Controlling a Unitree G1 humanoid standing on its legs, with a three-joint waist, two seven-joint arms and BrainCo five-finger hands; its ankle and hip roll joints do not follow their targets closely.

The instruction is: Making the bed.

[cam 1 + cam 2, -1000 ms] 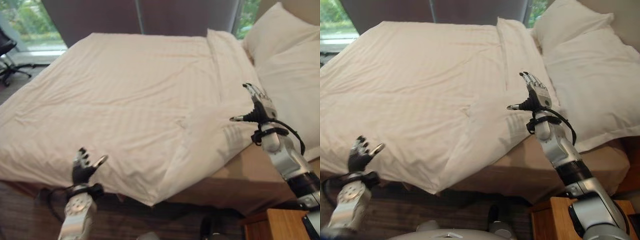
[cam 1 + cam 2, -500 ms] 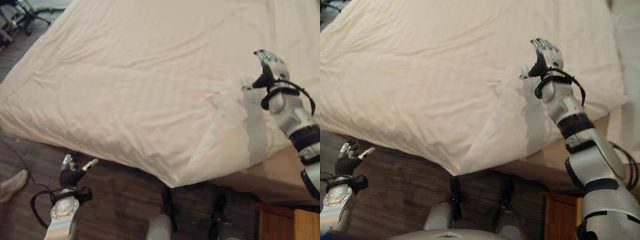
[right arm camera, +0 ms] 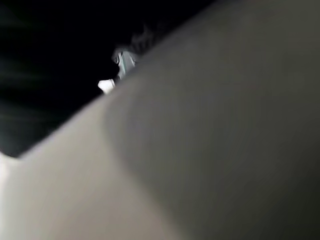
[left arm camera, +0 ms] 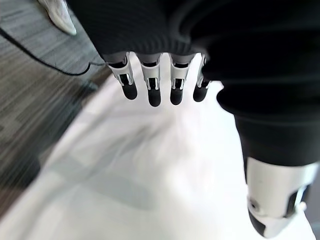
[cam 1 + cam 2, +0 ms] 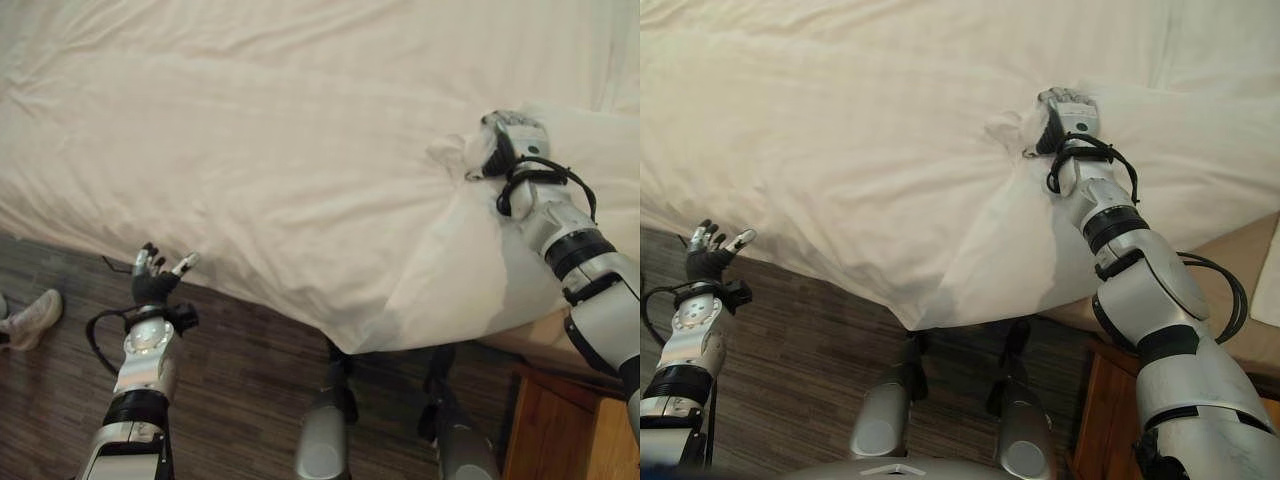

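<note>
Duvet [image 5: 300,150] bunched at right hand [image 5: 505,145], left hand [image 5: 155,285] over floor [image 5: 230,400]

The duvet [image 5: 280,150] was white cloth, matt, with a faint woven stripe and soft creases, bunched into folds where the right hand [image 5: 1068,118] pressed into it. That hand's back was silver metal above a wrist looped with black cables. Beside the duvet's hanging edge, the floor [image 5: 240,400] looked like dark wood planks with a grainy, dull finish. The left hand [image 5: 153,275] over the floor showed silver fingers [image 4: 151,85] with glossy dark tips. A nightstand [image 5: 570,425] near the duvet's corner was smooth brown wood.
</note>
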